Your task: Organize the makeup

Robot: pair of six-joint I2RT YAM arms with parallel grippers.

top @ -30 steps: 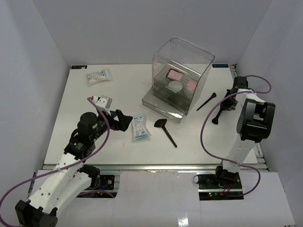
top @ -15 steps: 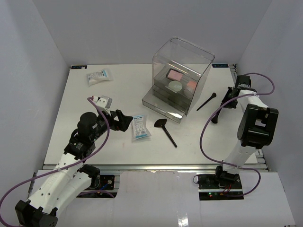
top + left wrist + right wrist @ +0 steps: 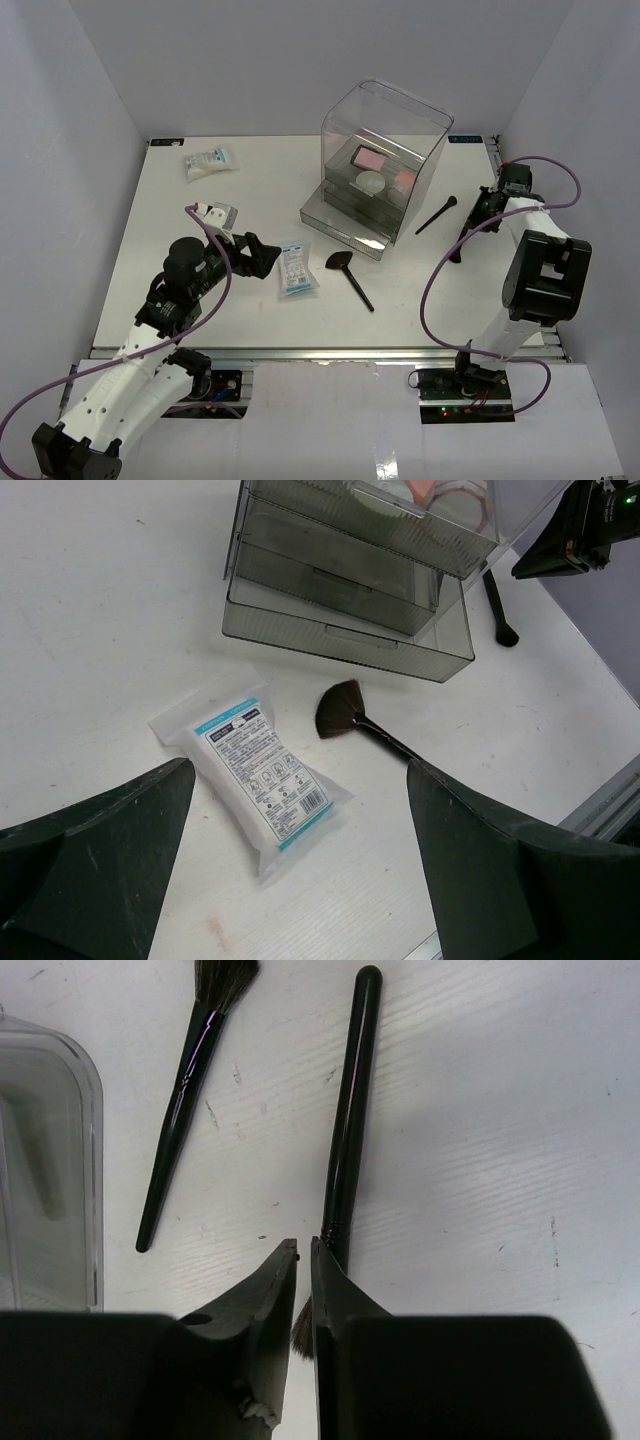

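Makeup brush passes under right gripper, jaws nearly shut; grip unclear. We'd centre on handle b4 lifting.

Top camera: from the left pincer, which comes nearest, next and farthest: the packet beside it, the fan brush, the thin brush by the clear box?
From the left pincer:
1. White-and-blue flat plastic packet, just to its right.
2. Black flat fan brush, further right, mid-table.
3. Slim black brush, far right, beside the clear plastic box.
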